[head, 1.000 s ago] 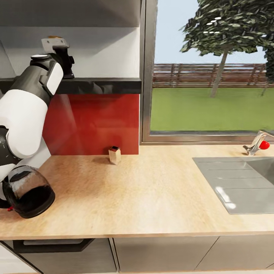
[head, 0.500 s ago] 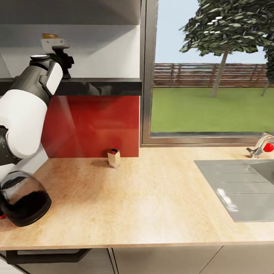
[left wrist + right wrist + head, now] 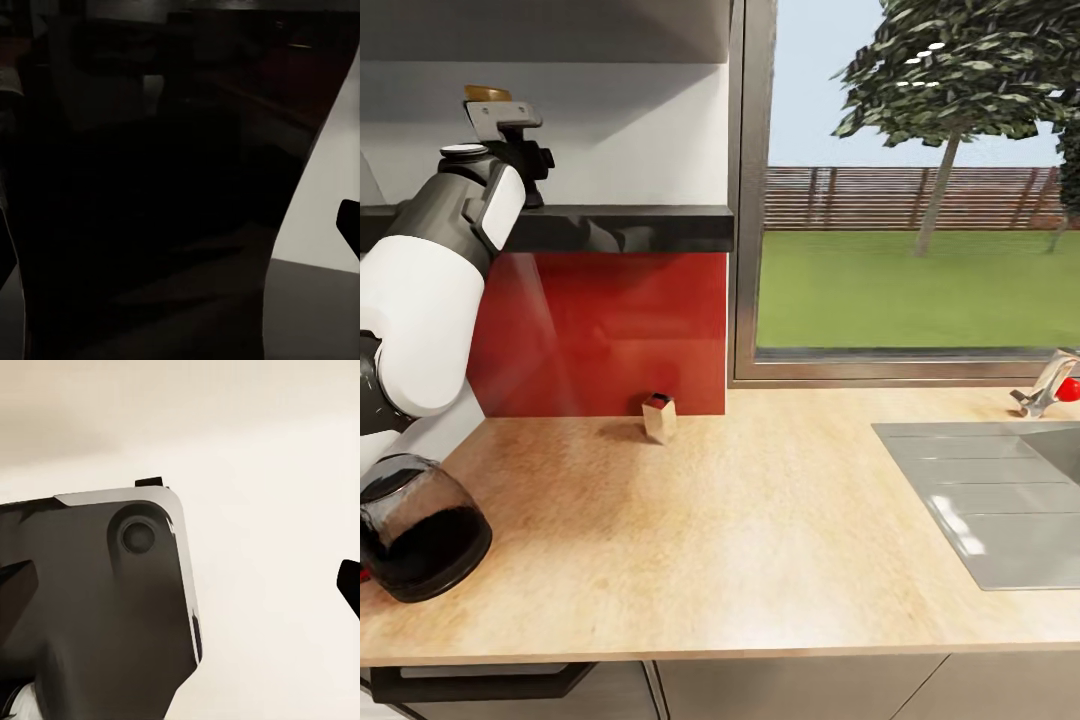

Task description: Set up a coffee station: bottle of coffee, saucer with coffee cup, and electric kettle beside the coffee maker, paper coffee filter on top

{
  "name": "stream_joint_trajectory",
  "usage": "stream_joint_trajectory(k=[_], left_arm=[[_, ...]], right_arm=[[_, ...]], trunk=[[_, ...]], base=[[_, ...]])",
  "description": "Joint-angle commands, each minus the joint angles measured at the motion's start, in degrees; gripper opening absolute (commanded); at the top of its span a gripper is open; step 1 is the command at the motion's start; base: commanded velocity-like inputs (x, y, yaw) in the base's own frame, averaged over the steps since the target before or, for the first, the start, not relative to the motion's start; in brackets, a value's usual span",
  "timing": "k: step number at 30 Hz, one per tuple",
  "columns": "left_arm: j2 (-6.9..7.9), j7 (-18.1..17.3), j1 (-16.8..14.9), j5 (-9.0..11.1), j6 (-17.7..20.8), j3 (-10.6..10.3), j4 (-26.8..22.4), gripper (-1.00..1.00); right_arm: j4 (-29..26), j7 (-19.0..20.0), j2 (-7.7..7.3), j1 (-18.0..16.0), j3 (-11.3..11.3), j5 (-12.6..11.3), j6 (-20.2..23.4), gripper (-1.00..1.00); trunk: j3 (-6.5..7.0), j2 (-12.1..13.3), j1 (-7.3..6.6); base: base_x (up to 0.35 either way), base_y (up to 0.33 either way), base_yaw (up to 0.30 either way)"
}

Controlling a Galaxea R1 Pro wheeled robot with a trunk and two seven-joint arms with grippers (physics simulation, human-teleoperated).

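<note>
The robot's left arm (image 3: 430,300) reaches up to the dark wall shelf (image 3: 630,225), its left gripper (image 3: 500,150) at the bottle of coffee, whose tan cap (image 3: 487,93) shows just above the gripper's housing. In the left wrist view the dark, waisted bottle (image 3: 150,187) stands very close before the camera, between the finger positions, with two black fingertips (image 3: 349,232) visible at the frame's edges. Whether the fingers are clenched on the bottle cannot be told from these pictures; it appears to sit on the shelf, not yet brought down.

On the beige countertop (image 3: 740,520) the glass kettle (image 3: 415,535), dark liquid inside, stands at the near left edge. A small tan box with a dark top (image 3: 659,416) sits by the red backsplash (image 3: 610,330) (what it is cannot be made out). A steel sink (image 3: 1000,500) and its tap (image 3: 1050,385) lie to the right under the window.

The right wrist view shows a dark, rounded part of the robot's body (image 3: 97,607) against a pale surface, with two black fingertips (image 3: 349,592); the right gripper's state cannot be told.

By this evidence, the job is at an early stage: the bottle transfer is under way, and the filter, saucer, cup and final kettle placement appear to remain.
</note>
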Motion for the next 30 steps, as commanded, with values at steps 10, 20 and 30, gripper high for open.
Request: stream_joint_trajectory(k=[10, 20, 30], left_arm=[[0.05, 0.1, 3.2, -0.3, 0.9, -0.2, -3.2, -1.00], [0.14, 0.1, 3.5, -0.3, 1.0, 0.0, -3.9, -1.00], [0.05, 0.2, 3.5, -0.2, 1.1, 0.0, -4.0, -1.00]], right_arm=[[0.0, 0.0, -0.01, -0.1, 0.2, -0.5, -0.2, 1.00], [0.0, 0.0, -0.01, 0.0, 0.3, -0.5, -0.2, 1.00], [0.0, 0.2, -0.01, 0.0, 0.3, -0.5, -0.2, 1.00]], trunk=[[-0.13, -0.1, 0.03], [-0.13, -0.1, 0.03], [-0.13, -0.1, 0.03]], base=[[0.000, 0.000, 0.000], [0.000, 0.000, 0.000], [0.000, 0.000, -0.035]])
